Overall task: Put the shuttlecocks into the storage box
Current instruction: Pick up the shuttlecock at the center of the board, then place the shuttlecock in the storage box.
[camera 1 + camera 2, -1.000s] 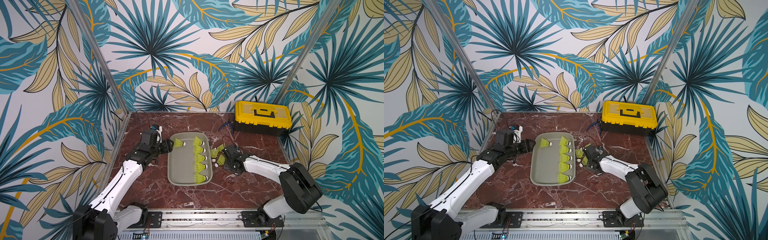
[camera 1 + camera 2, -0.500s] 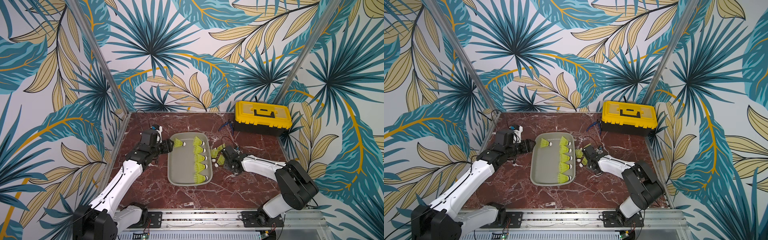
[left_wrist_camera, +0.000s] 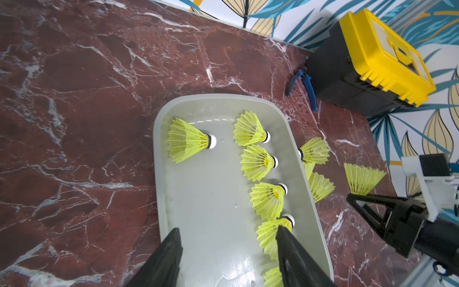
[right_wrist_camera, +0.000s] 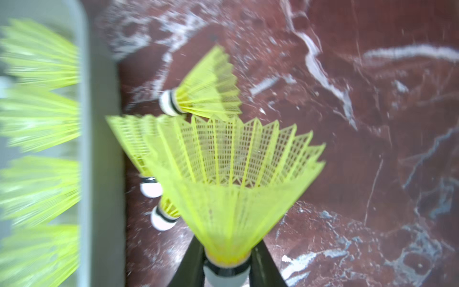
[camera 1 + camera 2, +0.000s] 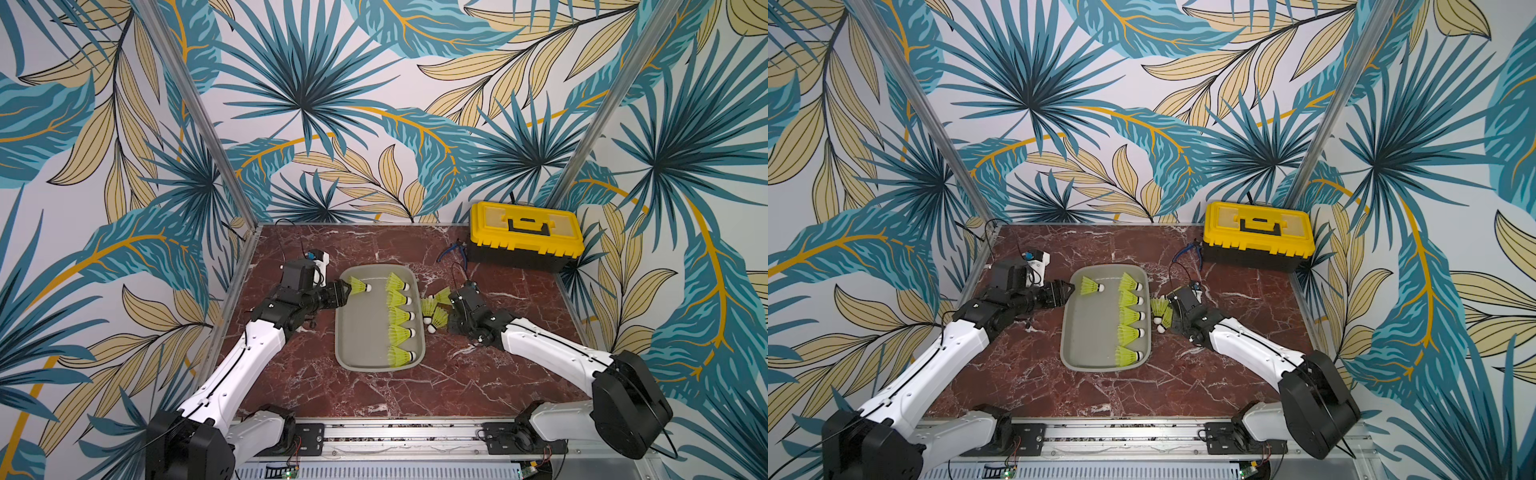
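The grey storage box [image 5: 361, 332] [image 5: 1088, 332] lies mid-table. Several yellow-green shuttlecocks lie in it: a row [image 5: 399, 316] along its right side and one alone [image 5: 359, 286] [image 3: 188, 143] at its far left. My left gripper [image 5: 343, 291] [image 3: 229, 238] hangs open over the box's left rim, just left of that lone one, holding nothing. Three more shuttlecocks [image 5: 430, 309] [image 4: 206, 87] lie on the table right of the box. Beside them my right gripper [image 5: 452, 304] [image 4: 227, 261] is shut on the white tip of a shuttlecock [image 4: 231, 179] [image 3: 362, 180], whose skirt points away from the gripper.
A black toolbox with a yellow lid [image 5: 525, 237] [image 3: 367, 62] stands at the back right. Blue-handled pliers [image 5: 455, 249] [image 3: 306, 87] lie in front of its left end. Patterned walls close in the red marble table [image 5: 374, 395] on three sides.
The right gripper's jaws have closed onto the shuttlecock's tip beside the box. The left arm and the shuttlecocks in the box have stayed put.
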You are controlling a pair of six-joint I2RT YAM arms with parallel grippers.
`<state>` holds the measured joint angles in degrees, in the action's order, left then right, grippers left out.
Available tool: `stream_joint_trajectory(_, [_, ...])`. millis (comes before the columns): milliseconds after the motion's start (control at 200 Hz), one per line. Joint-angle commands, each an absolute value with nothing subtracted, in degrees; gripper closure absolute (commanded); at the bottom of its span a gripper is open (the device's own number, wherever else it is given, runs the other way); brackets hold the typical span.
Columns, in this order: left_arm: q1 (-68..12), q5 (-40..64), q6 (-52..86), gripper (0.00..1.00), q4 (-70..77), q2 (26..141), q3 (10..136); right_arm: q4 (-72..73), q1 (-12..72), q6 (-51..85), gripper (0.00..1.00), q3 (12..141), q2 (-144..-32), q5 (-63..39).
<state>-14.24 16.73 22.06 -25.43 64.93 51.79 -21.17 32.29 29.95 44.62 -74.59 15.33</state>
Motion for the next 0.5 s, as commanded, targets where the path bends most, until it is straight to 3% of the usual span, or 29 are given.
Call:
stream_joint_trajectory(0, [-14.0,23.3,18.0,0.38,-26.5,64.9,55.5,-20.2,32.8,17.4,0.80,43.7,-70.8,10.3])
stream_joint_trajectory(225, [-15.1,30.7,13.9,0.38,-30.0,67.6,59.9,-16.8,33.0,-1.2,0.80,43.4,-65.4,-0.7])
stream_joint_trajectory(496, [-20.1,34.0,8.6,0.38,-33.3,70.7,64.0,-17.0,33.1,-15.1,0.81,47.7,-68.4,-17.1])
